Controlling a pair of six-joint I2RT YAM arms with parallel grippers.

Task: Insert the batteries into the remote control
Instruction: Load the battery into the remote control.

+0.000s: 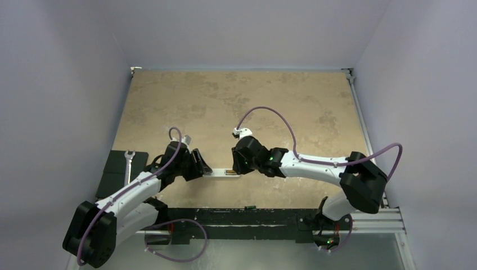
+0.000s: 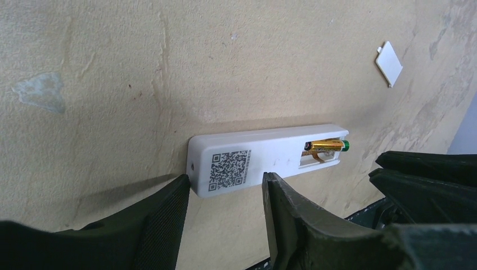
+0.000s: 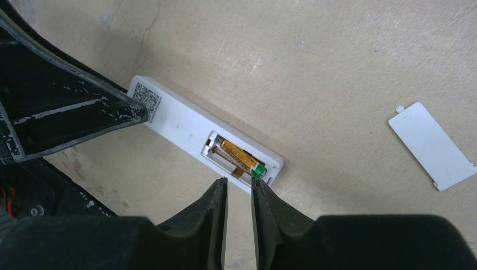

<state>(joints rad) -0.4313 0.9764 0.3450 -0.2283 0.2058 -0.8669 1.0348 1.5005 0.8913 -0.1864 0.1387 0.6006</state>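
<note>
While remote control (image 2: 253, 160) lies open, battery (image 2: 329, 145) inside

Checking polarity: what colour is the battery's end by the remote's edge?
Green; the battery shows best in the right wrist view.

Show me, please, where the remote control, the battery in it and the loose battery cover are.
remote control (image 2: 264, 151), left wrist view, on its plain white back.
battery (image 3: 241, 157), right wrist view, on its gold body.
battery cover (image 3: 430, 145), right wrist view, middle of the white plate.
</note>
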